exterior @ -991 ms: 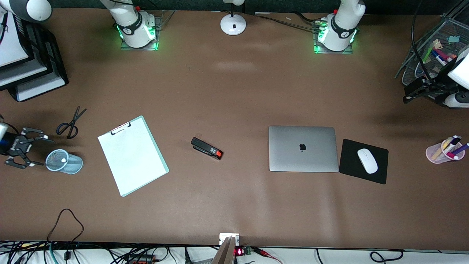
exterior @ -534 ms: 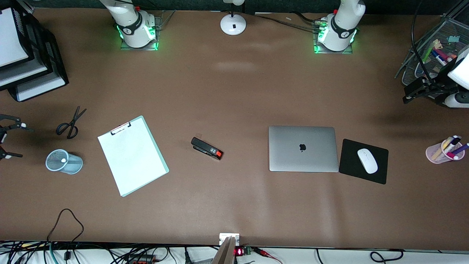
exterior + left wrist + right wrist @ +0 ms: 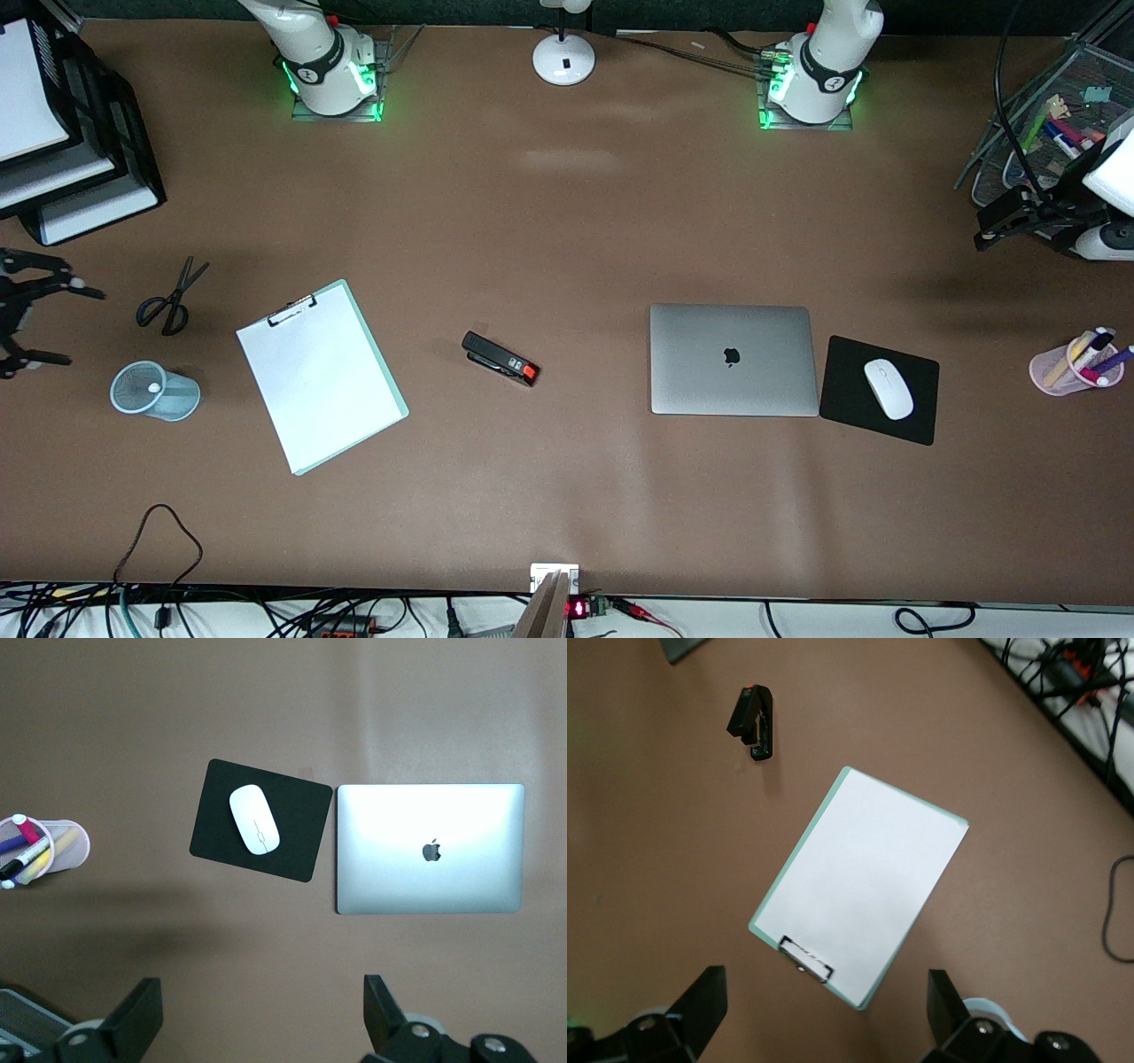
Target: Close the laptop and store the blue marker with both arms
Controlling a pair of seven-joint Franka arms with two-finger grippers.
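The silver-grey laptop lies closed on the table, apple logo up; it also shows in the left wrist view. A light-blue mesh cup stands at the right arm's end of the table with a small white tip inside it; no blue marker body shows. My right gripper is open and empty, up over the table edge beside the cup and the scissors; its own view shows the clipboard and the stapler. My left gripper is open and empty, high over the table's other end, and waits.
A clipboard with white paper, a black stapler, a black mouse pad with a white mouse, and a pink pen cup lie on the table. Black paper trays and a mesh organizer stand at the two ends.
My right gripper has moved away from beside the mesh cup, toward the robots' side of the table, still open. The left arm, the laptop and the cup have not moved.
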